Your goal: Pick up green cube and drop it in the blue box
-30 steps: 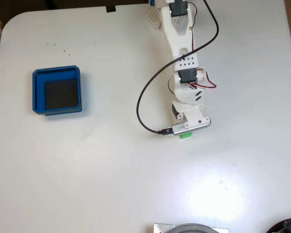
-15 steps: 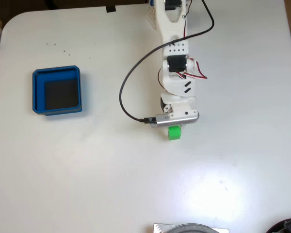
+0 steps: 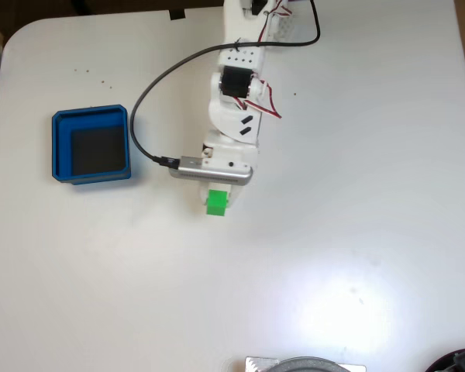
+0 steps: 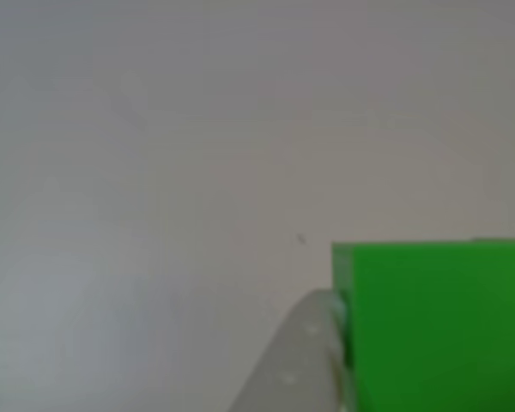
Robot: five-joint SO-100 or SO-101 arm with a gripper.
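Fixed view: blue box (image 3: 91,145) sat on the tabletop (image 3: 356,256) at 9 o'clock. Arm reached from 12 o'clock toward centre; claw (image 3: 216,203) with green cube (image 3: 217,203) lay at 3 o'clock of the box, well apart.

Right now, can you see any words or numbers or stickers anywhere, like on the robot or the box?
No words or numbers can be read in these pictures.
The arm carries two short black marks, but they are just bars, not letters.
The blue box, the green cube and the white table are plain.
The close other view is blurred and shows no writing on the cube.
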